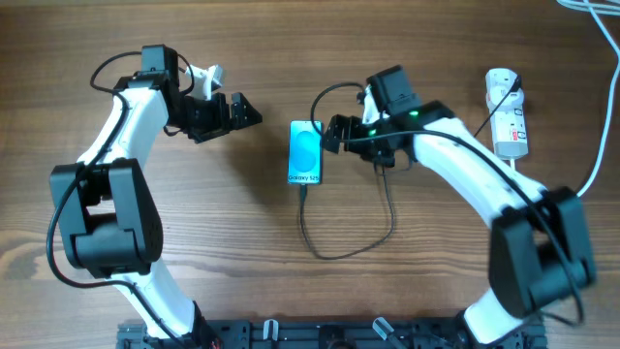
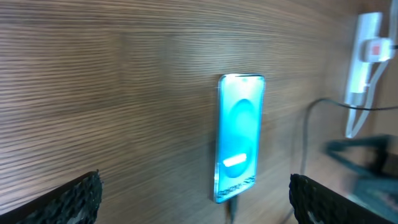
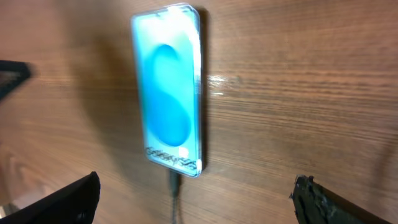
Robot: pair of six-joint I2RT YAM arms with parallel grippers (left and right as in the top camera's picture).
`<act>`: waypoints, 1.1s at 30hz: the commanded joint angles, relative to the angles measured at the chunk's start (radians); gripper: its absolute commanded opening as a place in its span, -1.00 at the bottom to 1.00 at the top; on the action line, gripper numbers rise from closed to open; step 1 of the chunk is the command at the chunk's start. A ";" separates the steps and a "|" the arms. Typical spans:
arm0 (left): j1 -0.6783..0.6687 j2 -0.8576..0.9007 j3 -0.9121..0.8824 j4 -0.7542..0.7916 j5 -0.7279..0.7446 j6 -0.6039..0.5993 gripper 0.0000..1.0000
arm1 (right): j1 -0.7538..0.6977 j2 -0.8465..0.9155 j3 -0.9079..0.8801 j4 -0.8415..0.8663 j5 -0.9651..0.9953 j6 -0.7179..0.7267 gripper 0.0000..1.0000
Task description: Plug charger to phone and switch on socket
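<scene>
The phone lies flat mid-table, its cyan screen lit. The charger's dark connector sits in the phone's bottom edge, and its thin black cable loops along the table toward the right arm. The white socket lies at the far right, and its red switch shows in the left wrist view. My right gripper stands open just right of the phone, holding nothing; in its own view the phone lies ahead of the open gripper. My left gripper is open and empty, left of the phone.
A thick white cord runs from the socket area along the table's right edge. Bare wood lies between the left gripper and the phone. The arms' bases stand at the front edge, in from the corners.
</scene>
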 commanded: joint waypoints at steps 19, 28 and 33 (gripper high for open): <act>0.000 -0.002 0.000 0.002 -0.088 -0.002 1.00 | -0.504 -0.066 0.474 -0.537 0.681 -0.043 0.99; 0.000 -0.002 0.000 0.002 -0.088 -0.002 1.00 | -0.618 0.079 0.467 -0.475 0.639 -0.039 -0.03; 0.000 -0.002 0.000 0.002 -0.088 -0.002 1.00 | -0.618 0.220 0.467 -0.407 0.628 -0.039 0.37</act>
